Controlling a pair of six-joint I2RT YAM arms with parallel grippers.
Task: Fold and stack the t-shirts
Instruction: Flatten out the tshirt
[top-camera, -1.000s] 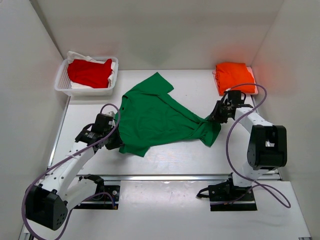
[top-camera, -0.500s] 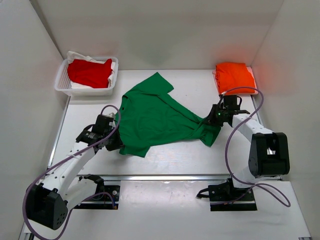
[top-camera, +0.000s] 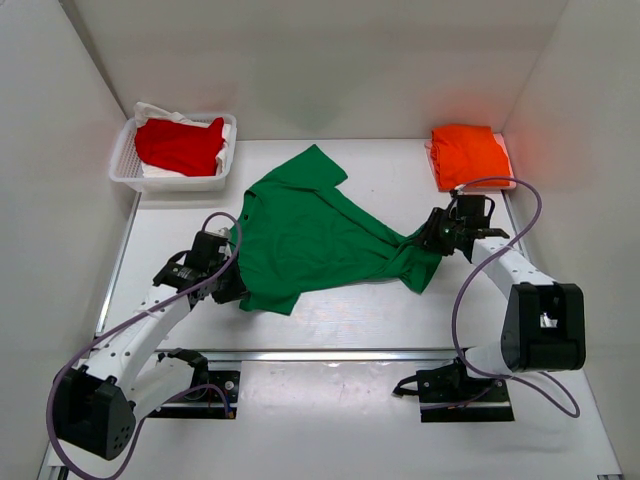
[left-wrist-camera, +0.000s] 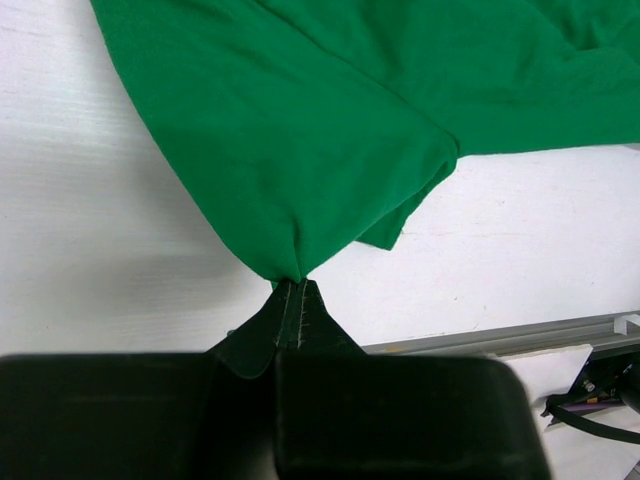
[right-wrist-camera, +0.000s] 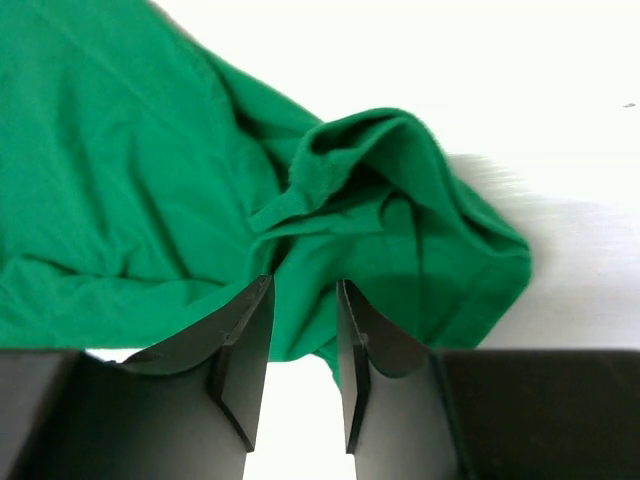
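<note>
The bright green t-shirt (top-camera: 310, 235) lies spread and rumpled in the middle of the table. My left gripper (top-camera: 232, 287) is shut on its near left corner; in the left wrist view the cloth (left-wrist-camera: 330, 120) runs into the closed fingertips of my left gripper (left-wrist-camera: 290, 287). My right gripper (top-camera: 433, 236) is open at the shirt's bunched right end, with the jaws of my right gripper (right-wrist-camera: 305, 290) apart over the folds (right-wrist-camera: 400, 200), gripping nothing. The orange t-shirt (top-camera: 470, 153) lies folded at the back right. The red t-shirt (top-camera: 180, 145) lies crumpled in the basket.
The white mesh basket (top-camera: 125, 172) stands at the back left. White walls close the table on three sides. A metal rail (top-camera: 350, 353) runs along the near edge. Purple cables loop beside both arms.
The right arm's elbow has swung toward the near right while its gripper stays at the shirt's bunched end. The left gripper and the shirt have hardly moved.
</note>
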